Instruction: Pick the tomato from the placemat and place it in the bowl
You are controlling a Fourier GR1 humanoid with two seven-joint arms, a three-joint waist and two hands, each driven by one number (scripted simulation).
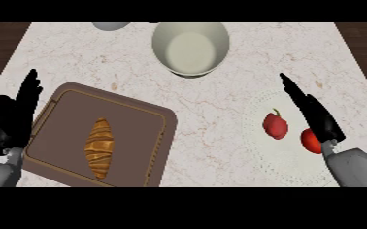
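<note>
A pale, lace-edged placemat (281, 161) lies at the right of the counter. On it a round red tomato (309, 142) shows only partly, tucked behind my right wrist. Just left of it sits a second red fruit with a green stem (275, 125). My right hand (314, 112) stretches over the mat's right side with straight fingers pointing up and left, open and holding nothing. The cream bowl (191, 48) stands at the top middle, empty. My left hand (24, 106) rests open at the left edge, fingers up.
A brown cutting board (147, 121) with a croissant (99, 147) lies at the lower left. A grey round object (111, 25) peeks in at the top edge. Bare marble (215, 102) lies between the board, the bowl and the placemat.
</note>
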